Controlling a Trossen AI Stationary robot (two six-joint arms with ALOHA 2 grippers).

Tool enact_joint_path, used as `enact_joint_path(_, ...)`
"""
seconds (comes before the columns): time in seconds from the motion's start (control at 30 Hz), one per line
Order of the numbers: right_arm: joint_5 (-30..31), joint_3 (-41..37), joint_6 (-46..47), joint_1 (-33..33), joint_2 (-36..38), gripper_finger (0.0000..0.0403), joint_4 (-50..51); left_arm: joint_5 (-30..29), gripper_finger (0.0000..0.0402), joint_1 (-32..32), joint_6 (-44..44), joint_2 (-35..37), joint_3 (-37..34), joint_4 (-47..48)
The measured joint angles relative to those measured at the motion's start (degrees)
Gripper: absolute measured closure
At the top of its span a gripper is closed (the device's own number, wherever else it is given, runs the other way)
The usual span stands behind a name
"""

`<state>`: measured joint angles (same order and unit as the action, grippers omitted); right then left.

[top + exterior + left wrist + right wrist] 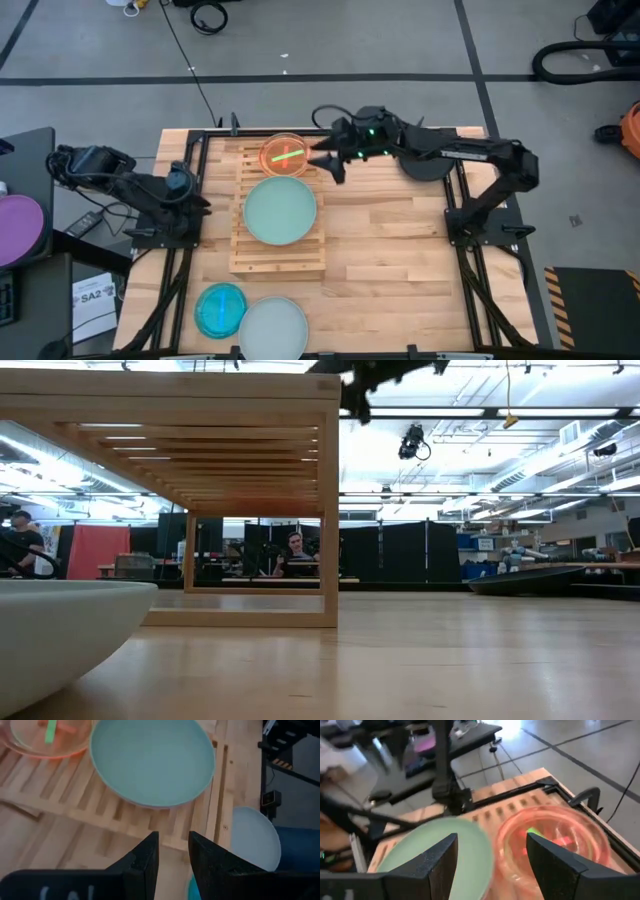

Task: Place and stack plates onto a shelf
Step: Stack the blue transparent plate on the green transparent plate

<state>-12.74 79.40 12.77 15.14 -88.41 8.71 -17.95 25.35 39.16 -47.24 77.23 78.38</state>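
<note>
1. Red plate [284, 156] lies on the shelf [277, 262] at its far end, mint plate [280, 211] mid-shelf just nearer; blue plate [220, 308] & whitish plate [272, 327] wait on the table [400, 260], near edge.
2. Right gripper [325, 158] hovers beside red plate, fingers spread, nothing held; prob. just-placed spot.
3. Left gripper [172, 851] in motion left of shelf, narrow gap, holding nothing.
4. Low view shows the shelf's raised legs; high view doesn't.
</note>
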Motion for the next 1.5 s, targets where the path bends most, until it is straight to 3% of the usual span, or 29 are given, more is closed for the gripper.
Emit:
enact_joint_path(0.3, 10.34, 0.00, -2.61, -14.47, 4.92, 0.0163, 12.33, 2.93, 0.0290, 7.78, 11.65, -0.10, -10.08, -2.22)
enact_joint_path(0.5, 16.38, 0.00, -2.89, -24.84, 5.13, 0.0163, 13.66, 9.75, 0.0290, 13.51, 17.69, -0.13, -19.03, -11.52)
enact_joint_path(0.8, 26.94, 0.00, -2.84, -36.35, 5.13, 0.0163, 13.98, 12.26, 0.0290, 23.12, 23.78, -3.68, -26.25, -25.37)
enact_joint_path(1.17, 32.82, 0.00, -1.83, -42.91, 5.13, 0.0163, 13.81, 13.07, 0.0290, 33.94, 37.03, -13.46, -26.25, -31.94)
enact_joint_path(1.5, 32.79, 0.00, -2.42, -43.28, 5.13, 0.0163, 13.93, 14.82, 0.0290, 35.62, 49.67, -22.37, -26.25, -31.78)
